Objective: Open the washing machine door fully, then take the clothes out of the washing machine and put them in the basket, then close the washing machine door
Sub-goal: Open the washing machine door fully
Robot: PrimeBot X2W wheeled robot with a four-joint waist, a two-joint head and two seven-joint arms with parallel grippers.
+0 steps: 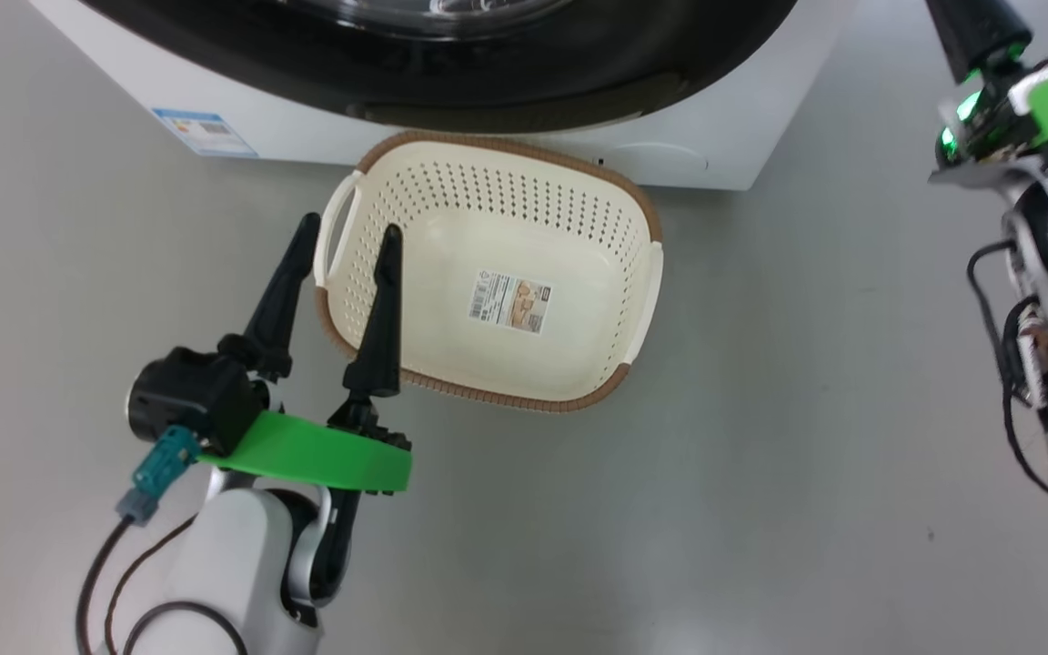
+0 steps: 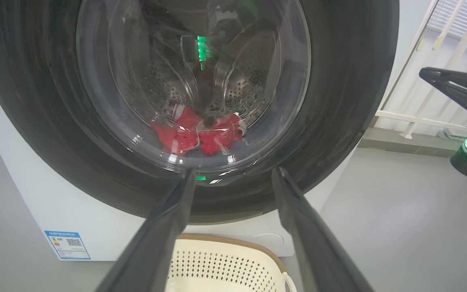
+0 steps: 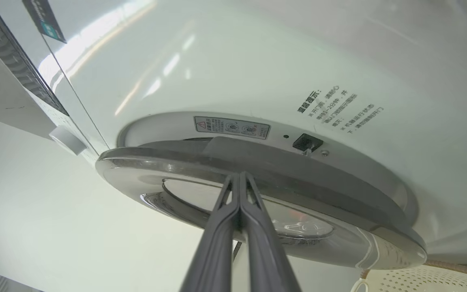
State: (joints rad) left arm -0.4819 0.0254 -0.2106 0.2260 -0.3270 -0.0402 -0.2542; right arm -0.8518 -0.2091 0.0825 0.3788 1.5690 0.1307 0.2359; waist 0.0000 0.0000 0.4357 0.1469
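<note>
Nearest, left gripper: hanging with fingers spread wide, holding nothing, tips over the left end of the basket.

Basket: sitting empty, a paper label showing on its bottom, just in front of the washing machine.

Right gripper: fingers pressed together, gripping nothing, tips lying at the edge of the door; whether they are touching it is unclear.

Door: appearing to stand slightly ajar, the latch socket showing beside its edge.

Clothes: lying red in the drum, showing through the glass.

Step in hand, by my reading: opening the door. The next move is calling for the closed fingers to hook behind the rim and swing it fully wide.

Floor: smooth pale grey, carrying basket and machine.

Farthest: white bars standing by the wall to the machine's right.
</note>
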